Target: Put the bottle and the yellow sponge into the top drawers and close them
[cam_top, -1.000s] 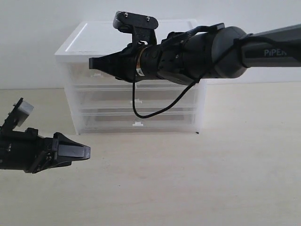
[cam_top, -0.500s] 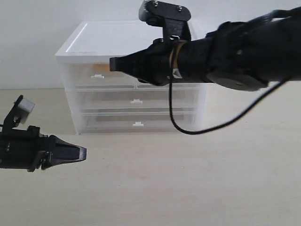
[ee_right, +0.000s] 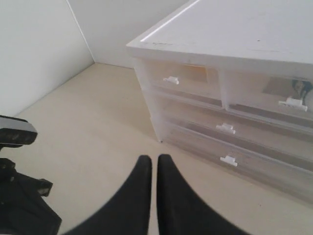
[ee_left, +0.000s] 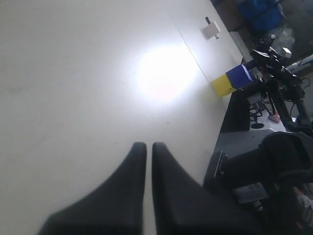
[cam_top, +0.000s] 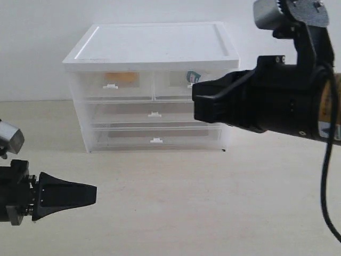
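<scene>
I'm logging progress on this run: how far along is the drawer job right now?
Done, it seems: the yellow sponge shows through the left top drawer and the bottle through the right top drawer. Both fronts look flush with the chest, so closed. In hand: nothing. The left gripper and right gripper are shut and empty, apart from the chest. Left to do: apparently nothing.

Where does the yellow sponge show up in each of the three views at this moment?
Exterior view: the yellow sponge is an orange patch behind the translucent front of the top left drawer, just beside its handle.
Left wrist view: not in it.
Right wrist view: the yellow sponge is a faint orange patch inside that same drawer, next to the handle.
Shared landmark: the drawer's white clip handle.
</scene>
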Robot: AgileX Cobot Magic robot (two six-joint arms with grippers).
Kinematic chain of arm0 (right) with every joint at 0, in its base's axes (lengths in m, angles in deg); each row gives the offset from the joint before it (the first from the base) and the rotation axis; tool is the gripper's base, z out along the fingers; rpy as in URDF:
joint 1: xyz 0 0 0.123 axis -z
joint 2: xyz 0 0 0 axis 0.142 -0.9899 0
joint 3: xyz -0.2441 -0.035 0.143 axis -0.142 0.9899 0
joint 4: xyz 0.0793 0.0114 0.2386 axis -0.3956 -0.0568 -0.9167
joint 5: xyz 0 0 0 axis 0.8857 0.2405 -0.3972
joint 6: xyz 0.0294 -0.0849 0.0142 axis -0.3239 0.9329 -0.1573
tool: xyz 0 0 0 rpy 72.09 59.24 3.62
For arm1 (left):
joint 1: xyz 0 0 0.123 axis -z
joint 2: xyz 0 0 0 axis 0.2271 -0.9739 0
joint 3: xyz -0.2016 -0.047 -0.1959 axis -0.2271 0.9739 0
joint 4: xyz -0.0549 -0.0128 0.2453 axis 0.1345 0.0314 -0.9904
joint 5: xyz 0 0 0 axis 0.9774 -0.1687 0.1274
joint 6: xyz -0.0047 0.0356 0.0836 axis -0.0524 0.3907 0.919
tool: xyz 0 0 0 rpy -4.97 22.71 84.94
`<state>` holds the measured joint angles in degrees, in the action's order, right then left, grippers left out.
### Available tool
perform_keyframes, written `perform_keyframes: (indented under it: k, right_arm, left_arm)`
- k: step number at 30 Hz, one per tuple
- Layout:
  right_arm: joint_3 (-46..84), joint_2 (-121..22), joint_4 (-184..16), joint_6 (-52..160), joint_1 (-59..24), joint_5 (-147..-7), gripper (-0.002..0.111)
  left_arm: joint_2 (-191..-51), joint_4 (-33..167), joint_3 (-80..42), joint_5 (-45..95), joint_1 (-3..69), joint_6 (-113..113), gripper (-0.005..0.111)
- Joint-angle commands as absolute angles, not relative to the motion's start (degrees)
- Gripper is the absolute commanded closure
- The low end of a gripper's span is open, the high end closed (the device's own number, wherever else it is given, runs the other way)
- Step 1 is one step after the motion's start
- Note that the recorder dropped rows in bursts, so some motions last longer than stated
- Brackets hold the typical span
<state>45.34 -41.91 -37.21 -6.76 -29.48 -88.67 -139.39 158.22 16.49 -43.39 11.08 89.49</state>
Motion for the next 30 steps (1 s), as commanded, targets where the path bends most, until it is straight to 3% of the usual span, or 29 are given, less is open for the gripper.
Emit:
perform_keyframes:
  k: [1, 9, 26, 30]
  right_arm:
    - [48.42, -38.87, -36.71, -6.02, -28.98, -88.0, 0.108]
    - [48.46, -38.91, -36.71, -6.15, -28.98, -86.95, 0.108]
    - [48.46, -38.91, -36.71, -6.15, -28.98, -86.95, 0.108]
    - [48.46, -38.91, -36.71, -6.15, -28.98, -86.95, 0.108]
  left_arm:
    - [-131.75, 163.9, 20.44, -44.79, 10.99, 89.64, 0.103]
    - [-123.93, 164.76, 23.42, -44.79, 10.99, 90.57, 0.103]
    - [-123.49, 167.23, 23.42, -44.79, 10.99, 90.58, 0.103]
    - [-115.22, 167.23, 23.28, -39.27, 10.99, 94.62, 0.103]
